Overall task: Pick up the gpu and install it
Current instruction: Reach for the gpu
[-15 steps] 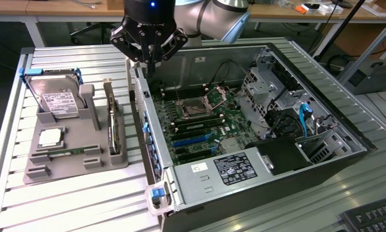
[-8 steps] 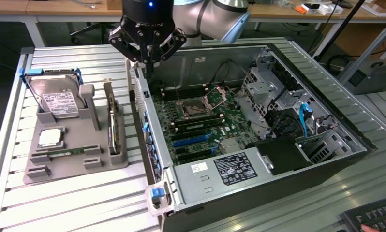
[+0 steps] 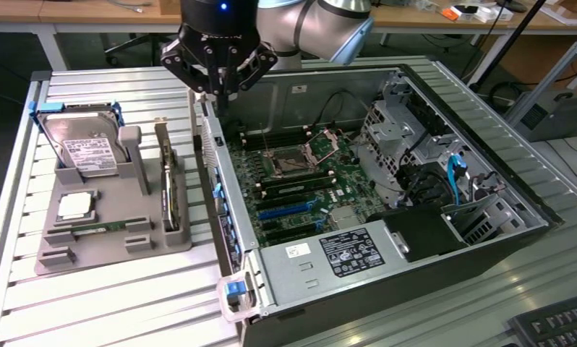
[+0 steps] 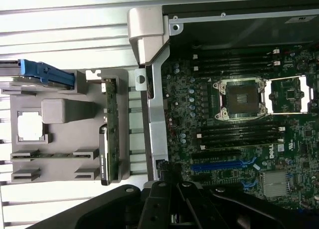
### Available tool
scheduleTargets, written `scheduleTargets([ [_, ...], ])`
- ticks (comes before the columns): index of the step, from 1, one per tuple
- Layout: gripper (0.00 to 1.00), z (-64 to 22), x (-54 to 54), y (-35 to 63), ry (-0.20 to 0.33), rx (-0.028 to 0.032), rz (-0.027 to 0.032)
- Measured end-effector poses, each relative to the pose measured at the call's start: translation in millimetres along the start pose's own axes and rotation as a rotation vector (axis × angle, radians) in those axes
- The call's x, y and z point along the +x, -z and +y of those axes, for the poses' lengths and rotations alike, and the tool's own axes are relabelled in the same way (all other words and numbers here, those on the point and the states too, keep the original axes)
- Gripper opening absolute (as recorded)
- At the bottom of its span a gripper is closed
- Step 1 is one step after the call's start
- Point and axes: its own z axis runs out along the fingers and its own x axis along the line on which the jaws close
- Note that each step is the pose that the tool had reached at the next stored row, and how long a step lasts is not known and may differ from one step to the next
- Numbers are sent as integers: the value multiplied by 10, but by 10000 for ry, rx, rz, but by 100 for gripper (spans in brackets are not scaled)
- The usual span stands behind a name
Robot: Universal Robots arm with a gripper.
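Note:
The gpu (image 3: 169, 181) is a thin dark board with a silvery bracket. It stands on edge in the right slot of the grey holder (image 3: 115, 249), on the exterior view's left of the open computer case (image 3: 366, 285). In the wrist view the gpu (image 4: 110, 129) shows edge-on beside the case's rear wall. My gripper (image 3: 215, 95) hangs above the rear corner of the case, higher than the gpu and apart from it. Its fingers are shut with nothing between them, and the gripper (image 4: 170, 170) tips sit over the case wall.
In the holder are also a hard drive (image 3: 84, 148) with a blue frame, a square silver processor (image 3: 75, 206) and a green memory stick (image 3: 95, 230). The motherboard (image 3: 298, 184) lies open with blue slots (image 3: 286, 210). A keyboard (image 3: 559, 325) lies at the front right.

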Motion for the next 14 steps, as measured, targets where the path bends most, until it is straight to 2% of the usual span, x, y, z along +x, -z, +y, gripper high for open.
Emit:
scheduleTargets([
  [14, 11, -7, 92, 2, 2, 0, 0],
])
